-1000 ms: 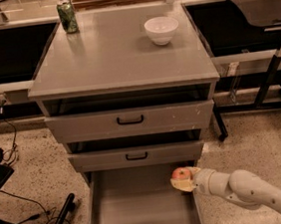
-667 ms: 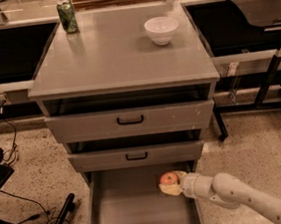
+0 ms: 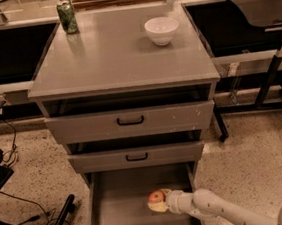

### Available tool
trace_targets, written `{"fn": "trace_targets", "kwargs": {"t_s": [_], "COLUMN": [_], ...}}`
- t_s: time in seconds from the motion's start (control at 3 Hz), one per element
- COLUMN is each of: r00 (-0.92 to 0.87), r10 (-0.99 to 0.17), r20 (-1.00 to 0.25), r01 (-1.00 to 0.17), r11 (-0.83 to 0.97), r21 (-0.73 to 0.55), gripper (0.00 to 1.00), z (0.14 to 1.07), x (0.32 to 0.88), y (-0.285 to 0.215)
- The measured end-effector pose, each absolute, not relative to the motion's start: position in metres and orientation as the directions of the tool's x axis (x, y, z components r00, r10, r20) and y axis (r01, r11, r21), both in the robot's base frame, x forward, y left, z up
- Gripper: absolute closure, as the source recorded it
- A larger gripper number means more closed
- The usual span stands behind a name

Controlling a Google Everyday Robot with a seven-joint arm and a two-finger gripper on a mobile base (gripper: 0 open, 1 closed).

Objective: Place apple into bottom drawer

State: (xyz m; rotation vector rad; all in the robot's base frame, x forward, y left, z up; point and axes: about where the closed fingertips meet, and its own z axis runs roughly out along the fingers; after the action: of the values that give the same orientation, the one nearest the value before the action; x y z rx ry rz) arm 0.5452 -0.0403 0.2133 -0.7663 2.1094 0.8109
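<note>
The gripper [image 3: 156, 202] reaches in from the lower right over the open bottom drawer [image 3: 122, 214], its pale fingers [image 3: 156, 208] pinching the apple [image 3: 156, 196]. The apple sits inside the drawer's outline, a little right of its middle; whether it touches the floor cannot be told. Above, the cabinet [image 3: 121, 66] carries a green can [image 3: 67, 16] at its back left corner and a white bowl [image 3: 161, 30] towards the back right.
</note>
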Motion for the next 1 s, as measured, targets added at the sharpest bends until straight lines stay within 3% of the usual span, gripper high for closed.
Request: {"fn": "trace_targets", "kwargs": {"t_s": [0.33, 1.0], "r00": [-0.560, -0.494], "r10": [-0.248, -0.342], "r20": [-0.791, -0.799], "r01": [-0.715, -0.817], "r11": [0.627, 0.498], "r21": [0.310, 0.291], "gripper": [1.00, 1.00], "z": [0.204, 0.172], "x": [0.544, 0.552], "y": [-0.039, 0.003]}}
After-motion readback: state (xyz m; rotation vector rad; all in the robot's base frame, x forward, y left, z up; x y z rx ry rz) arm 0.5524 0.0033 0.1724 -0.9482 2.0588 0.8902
